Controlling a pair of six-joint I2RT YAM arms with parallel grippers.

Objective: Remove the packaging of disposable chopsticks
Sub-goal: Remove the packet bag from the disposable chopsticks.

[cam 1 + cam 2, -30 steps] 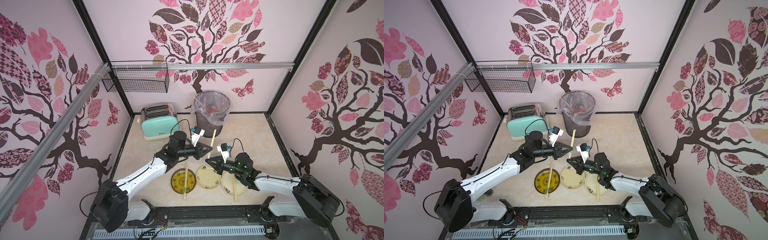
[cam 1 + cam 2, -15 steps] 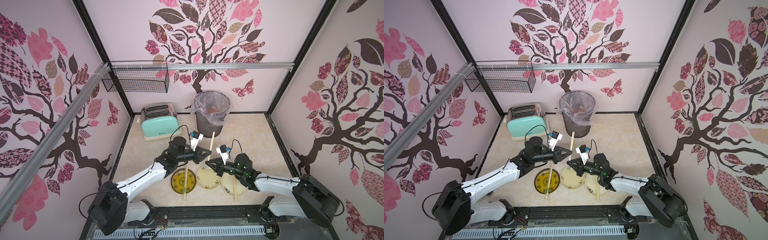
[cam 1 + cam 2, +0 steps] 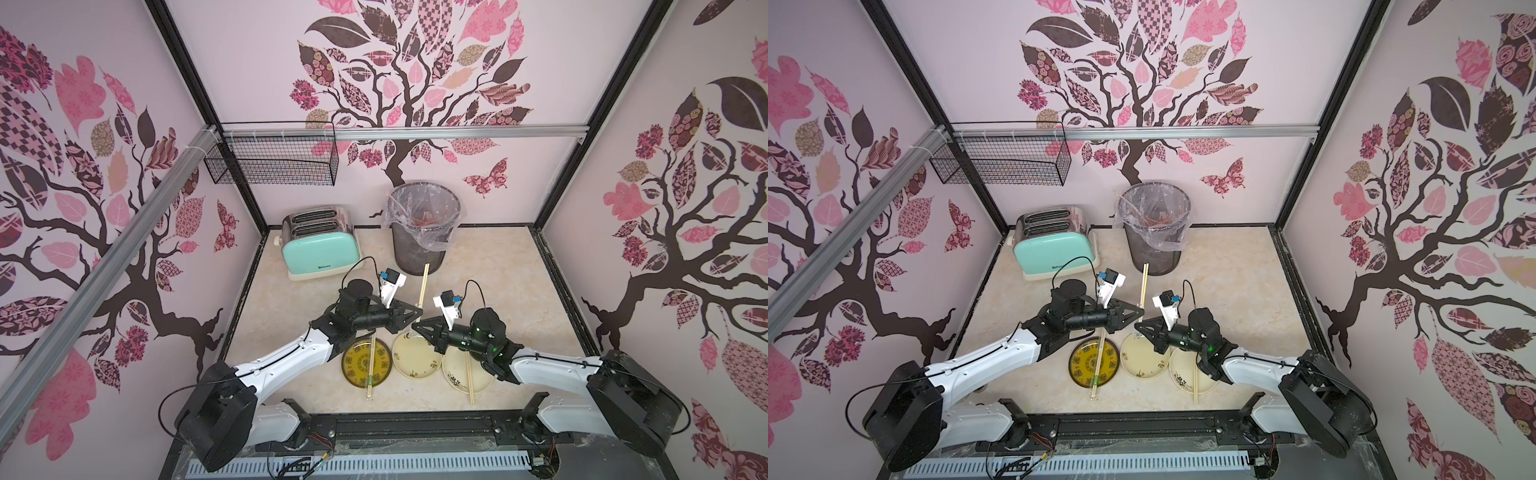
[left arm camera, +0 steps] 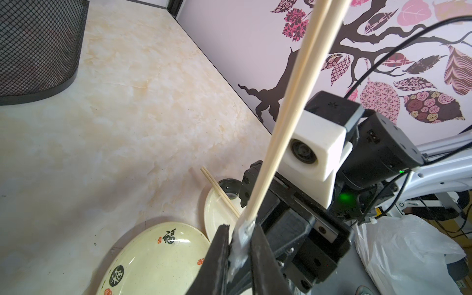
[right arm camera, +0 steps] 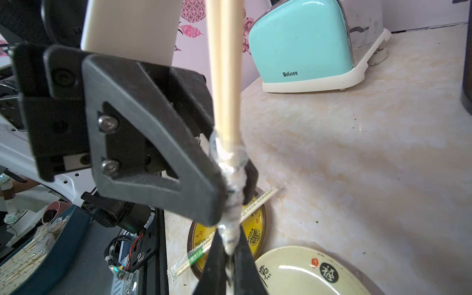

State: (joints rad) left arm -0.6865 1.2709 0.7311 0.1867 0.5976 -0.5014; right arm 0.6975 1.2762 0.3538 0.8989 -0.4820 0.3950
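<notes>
Left wrist view has the left gripper [image 4: 239, 245] with its jaws a narrow bit apart, one on either side of the bunched-up clear sleeve [image 4: 244, 233] at the bottom end of a pair of disposable chopsticks [image 4: 291, 102]. Honestly can't tell if they're pinching the plastic or just flanking it. The sticks poke up from there, bare wood for nearly their whole length. They're up in the air above the table [image 3: 498, 291], in front of the mesh bin [image 3: 419, 249]. A bit further down the same sleeve, the right gripper [image 5: 228, 242] has its jaws squeezed tight on the tail of it.

So this looks like the last bit of the strip, with only the tip in plastic. My take: keep the right pinch locked and have the left jaws take bare wood just above the crumple, not the plastic. Then pull the two apart straight along the sticks. Any sideways twist and the bunched film probably snags, or the thin sticks swivel and drop.

Down on the table in a top view, the yellow plate [image 3: 353, 368] carries a wrapped pair [image 3: 370, 374]. The middle cream plate [image 3: 415, 361] is bare, and the right cream plate [image 3: 455, 376] holds an unwrapped pair [image 3: 470, 386]. The middle one seems the obvious landing spot.
</notes>
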